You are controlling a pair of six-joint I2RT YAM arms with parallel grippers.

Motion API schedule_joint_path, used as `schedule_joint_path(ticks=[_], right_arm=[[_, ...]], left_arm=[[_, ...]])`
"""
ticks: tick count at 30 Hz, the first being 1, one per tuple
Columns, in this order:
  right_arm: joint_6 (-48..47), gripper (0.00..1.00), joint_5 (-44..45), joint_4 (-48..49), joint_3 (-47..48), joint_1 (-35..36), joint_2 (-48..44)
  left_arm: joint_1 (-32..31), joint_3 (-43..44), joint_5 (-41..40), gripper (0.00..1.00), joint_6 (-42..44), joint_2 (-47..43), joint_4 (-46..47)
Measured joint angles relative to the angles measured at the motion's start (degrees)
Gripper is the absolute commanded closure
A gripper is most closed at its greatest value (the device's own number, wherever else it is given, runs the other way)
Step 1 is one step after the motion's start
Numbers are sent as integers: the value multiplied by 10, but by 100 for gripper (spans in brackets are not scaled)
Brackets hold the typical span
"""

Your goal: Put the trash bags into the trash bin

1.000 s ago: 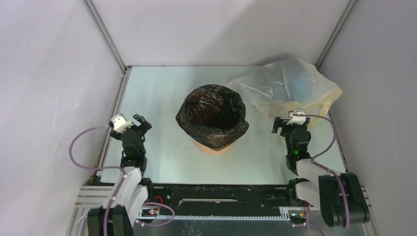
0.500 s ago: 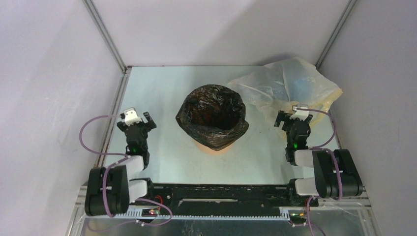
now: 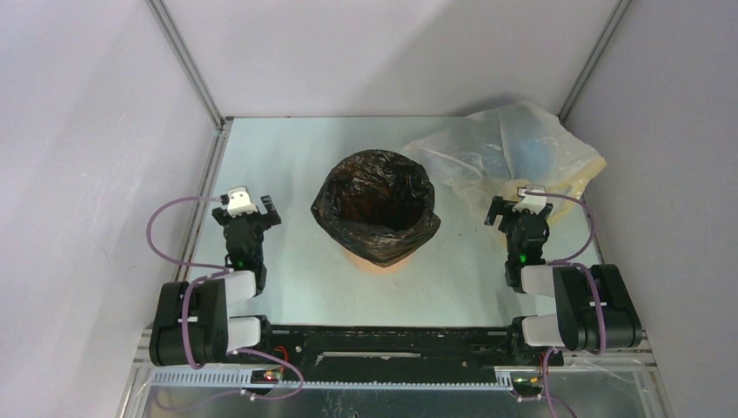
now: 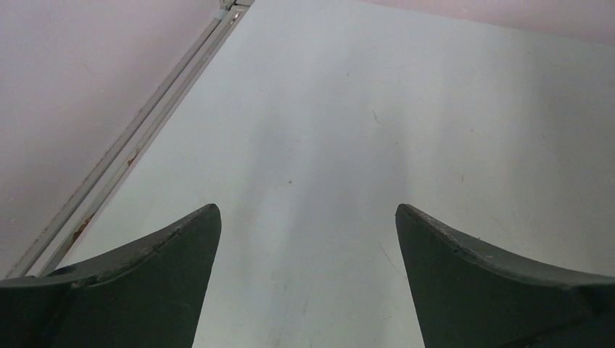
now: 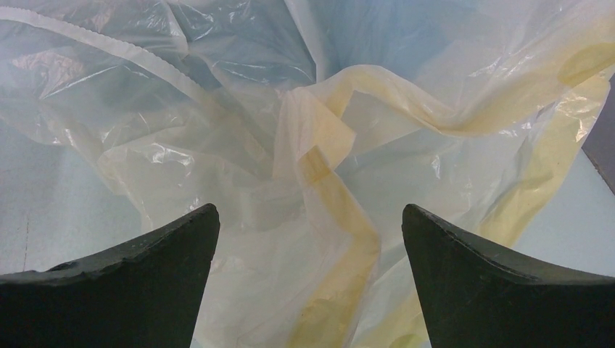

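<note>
Trash bag (image 3: pixel 377 207) is sitting mid-table, black and crinkly, lining the orange trash bin (image 3: pixel 384 264). Its mouth is gaping wide and its edge is folding down over the rim, so only a sliver of orange is peeking out at the near base. By the look of it, the job is all but wrapped up.

Left claw (image 3: pixel 250 212) is hovering well apart from the bin on the left. Its jaws are spread wide with nothing between them, and the wrist view is showing only bare table (image 3: pixel 278 157) beneath. Right claw (image 3: pixel 519 209) is mirroring it on the far side, jaws parted and gripping nothing. It is looking straight into the translucent yellowish bag (image 3: pixel 513 152), which is lying crumpled in the far right corner, just beyond its fingertips.

Now, the dangers. That right claw is sitting very near the yellowish plastic, so any forward drift or careless closing could be snagging the wrong bag and dragging it across the table. The black plastic is thin and is draping unevenly, hanging lower on the near right. A claw brushing that fold could be pulling the liner back out. The bin looks light, too, so a sideways nudge from either arm could be tipping it over.
</note>
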Motion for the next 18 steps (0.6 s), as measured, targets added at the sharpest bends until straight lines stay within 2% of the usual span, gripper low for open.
schedule_joint_path(ticks=[18], right_arm=[[0,0,0,0,0,0,0]], left_arm=[[0,0,4,0,0,0,15]])
